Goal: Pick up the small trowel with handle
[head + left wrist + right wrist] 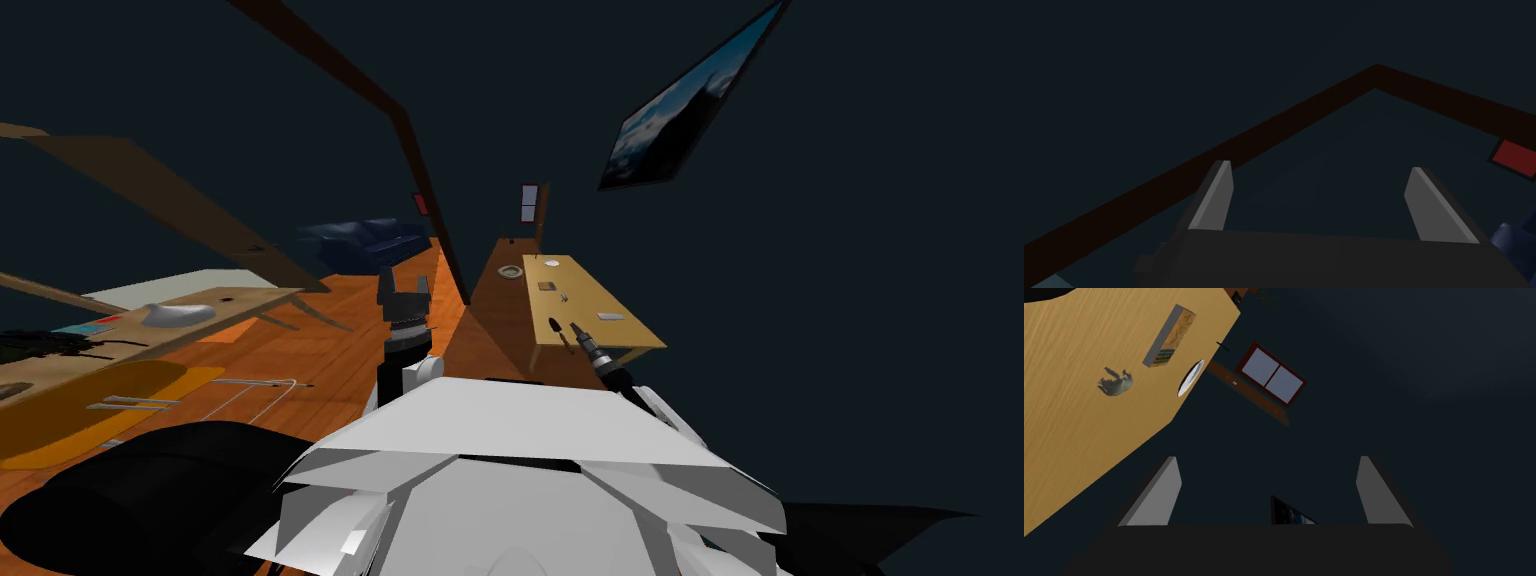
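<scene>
Right pincer (1268, 460) stood wide open and empty beside the tan wooden counter (1084, 438). A small dark trowel (555, 327) lay near it. Left pincer (1320, 167) gaped, empty too.

Head cam looked steeply down and forward, rolled, wooden table (590, 285) ahead. Right wrist cam hung closer beside that same table (1084, 448); left wrist cam faced a dark wall (1174, 75).

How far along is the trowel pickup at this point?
Done: nothing grasped yet. In hand: the right gripper, open and empty, is at the near end of the wooden table, by a small dark item, possibly the trowel. The left gripper is open, raised aside. Left: close on it and lift.
</scene>
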Available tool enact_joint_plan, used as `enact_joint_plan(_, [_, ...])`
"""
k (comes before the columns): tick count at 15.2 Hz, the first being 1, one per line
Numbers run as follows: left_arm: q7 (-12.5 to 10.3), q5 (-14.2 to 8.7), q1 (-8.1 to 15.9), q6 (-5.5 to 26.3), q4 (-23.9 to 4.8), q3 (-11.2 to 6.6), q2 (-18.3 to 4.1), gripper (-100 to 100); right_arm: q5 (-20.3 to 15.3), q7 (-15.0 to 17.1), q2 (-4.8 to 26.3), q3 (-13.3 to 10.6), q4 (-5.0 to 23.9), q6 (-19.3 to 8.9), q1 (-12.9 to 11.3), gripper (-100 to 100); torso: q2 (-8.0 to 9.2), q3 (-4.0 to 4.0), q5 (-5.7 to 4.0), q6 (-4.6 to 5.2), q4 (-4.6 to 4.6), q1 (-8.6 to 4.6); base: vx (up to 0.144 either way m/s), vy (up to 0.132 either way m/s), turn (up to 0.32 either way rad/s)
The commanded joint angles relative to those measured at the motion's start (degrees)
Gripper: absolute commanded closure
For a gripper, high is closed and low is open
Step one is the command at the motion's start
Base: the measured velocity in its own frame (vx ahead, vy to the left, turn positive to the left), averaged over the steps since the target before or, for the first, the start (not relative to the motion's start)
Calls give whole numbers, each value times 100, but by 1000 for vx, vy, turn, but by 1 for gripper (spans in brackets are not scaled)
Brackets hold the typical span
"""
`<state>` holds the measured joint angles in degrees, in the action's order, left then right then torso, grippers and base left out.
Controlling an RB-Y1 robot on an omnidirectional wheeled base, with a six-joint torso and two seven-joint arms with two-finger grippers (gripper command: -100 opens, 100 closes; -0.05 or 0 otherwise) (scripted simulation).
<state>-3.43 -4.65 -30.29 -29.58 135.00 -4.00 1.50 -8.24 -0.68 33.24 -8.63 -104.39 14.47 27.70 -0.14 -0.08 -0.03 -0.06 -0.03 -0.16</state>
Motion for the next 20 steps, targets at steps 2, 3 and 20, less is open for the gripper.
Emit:
enact_joint_plan(2, [0,0,-1,0,0,0,0,0,-172,62,314,-226,402,-39,9,-100,0,0,-1,4,0,0,11,-34,274])
enact_joint_plan(3, [0,0,0,0,0,0,0,0,-172,62,314,-226,510,-39,9,-100,-1,-1,0,3,-1,0,11,-30,281])
enact_joint_plan(20, [0,0,0,0,0,0,0,0,-931,494,1818,-1386,2650,-418,-130,-100,-12,-7,3,-2,-2,13,15,-20,321])
